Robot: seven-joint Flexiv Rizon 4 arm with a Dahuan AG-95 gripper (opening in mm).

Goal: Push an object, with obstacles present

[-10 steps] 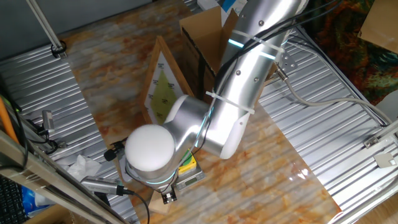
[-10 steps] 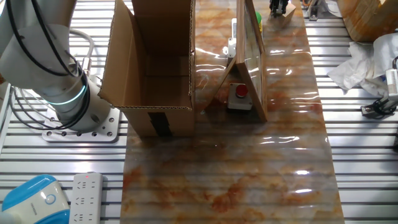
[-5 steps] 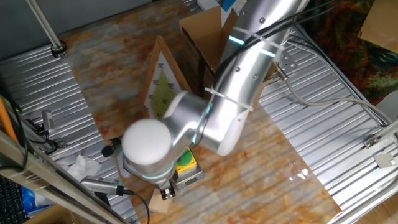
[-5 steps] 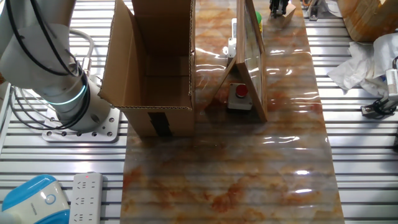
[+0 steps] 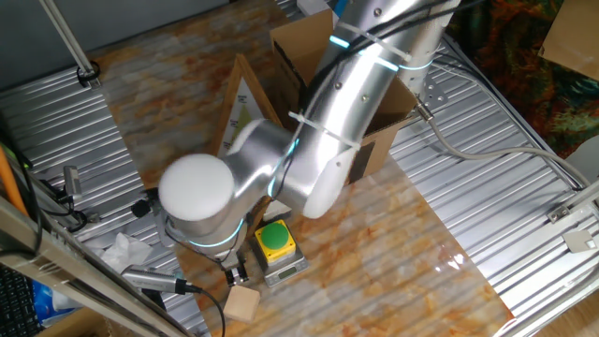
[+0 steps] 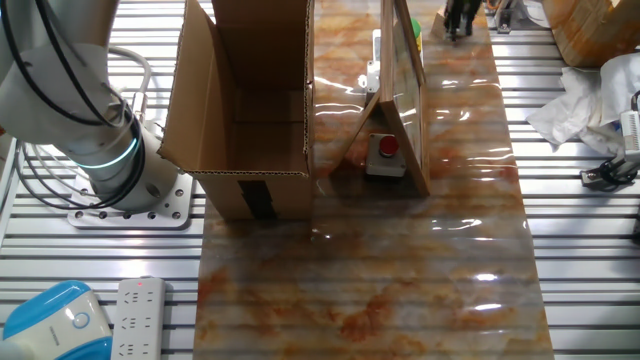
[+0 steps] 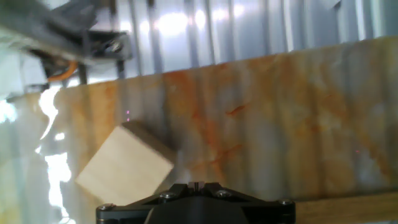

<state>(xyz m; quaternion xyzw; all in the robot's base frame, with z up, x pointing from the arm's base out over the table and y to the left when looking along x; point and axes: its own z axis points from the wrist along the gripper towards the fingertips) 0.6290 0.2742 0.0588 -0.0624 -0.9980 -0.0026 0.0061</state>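
The table (image 5: 393, 253) has a glossy, marble-patterned orange top that mirrors the lights, flanked by ribbed bare metal. The cube (image 7: 124, 165) is pale, matt, smooth wood; the box (image 6: 240, 110) is matt brown cardboard; the arm (image 5: 346, 122) is satin silver metal.

marbled orange tabletop (image 6: 400, 280), ribbed metal bench (image 5: 496, 140), bright glare

A small plain light-tan wooden cube (image 5: 241, 303) lies on the glossy marbled orange-and-cream tabletop (image 5: 393, 253). Beside the cube, a yellow-and-green push-button (image 5: 274, 240) tops a grey base. Beyond it stand a wooden-framed white board (image 5: 245, 122) bearing a yellow-green diamond and a large brown cardboard box (image 6: 247, 110) with black tape.
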